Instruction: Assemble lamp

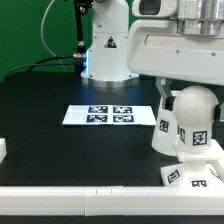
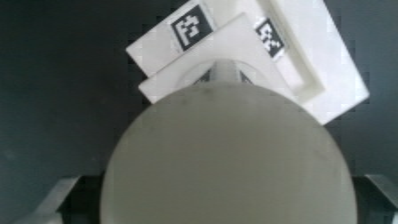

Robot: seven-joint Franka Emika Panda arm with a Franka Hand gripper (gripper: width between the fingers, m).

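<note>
The round white bulb is upright with its tagged neck pointing down, just above the stepped square base near the table's front edge on the exterior view's right. My gripper is shut on the bulb from above. In the wrist view the bulb fills the foreground between my gripper's dark fingers, and its neck points at the tagged base beyond. I cannot tell if neck and base touch. The tapered shade stands next to the bulb, on the exterior view's left of it.
The marker board lies flat in the middle of the black table. The robot's white pedestal stands at the back. A white strip edges the front, and a small white block sits at the left edge.
</note>
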